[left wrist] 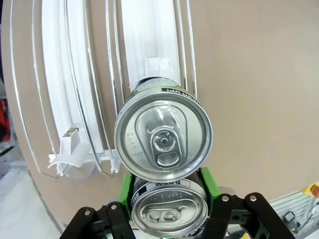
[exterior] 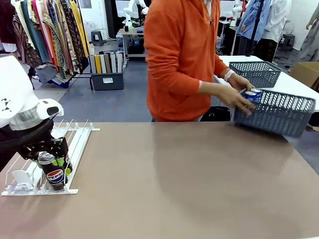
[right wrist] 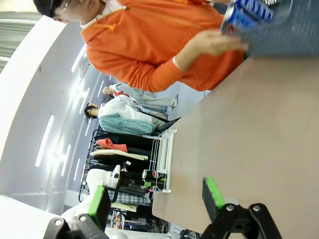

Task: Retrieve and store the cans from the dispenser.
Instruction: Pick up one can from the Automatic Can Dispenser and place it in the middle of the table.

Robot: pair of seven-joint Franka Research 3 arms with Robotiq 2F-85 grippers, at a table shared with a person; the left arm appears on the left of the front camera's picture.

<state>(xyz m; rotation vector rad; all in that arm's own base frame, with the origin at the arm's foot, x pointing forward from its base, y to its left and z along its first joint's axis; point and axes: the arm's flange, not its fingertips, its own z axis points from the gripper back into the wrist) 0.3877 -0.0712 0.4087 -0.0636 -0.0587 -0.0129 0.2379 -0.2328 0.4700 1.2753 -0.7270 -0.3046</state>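
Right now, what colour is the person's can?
Blue with white lettering; the can shows best in the right wrist view.

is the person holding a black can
No, the can in the person's hand at the grey basket is blue.

White dispenser point(exterior: 75, 145), Pepsi can point(exterior: 55, 175) black with lime green — blue can point(exterior: 253, 94), grey lattice basket point(exterior: 279, 115), orange sleeve point(exterior: 169, 69).

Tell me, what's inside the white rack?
Two Pepsi cans in one lane, the left gripper around one. A white pusher stands in another lane. What's under the cans is covered.
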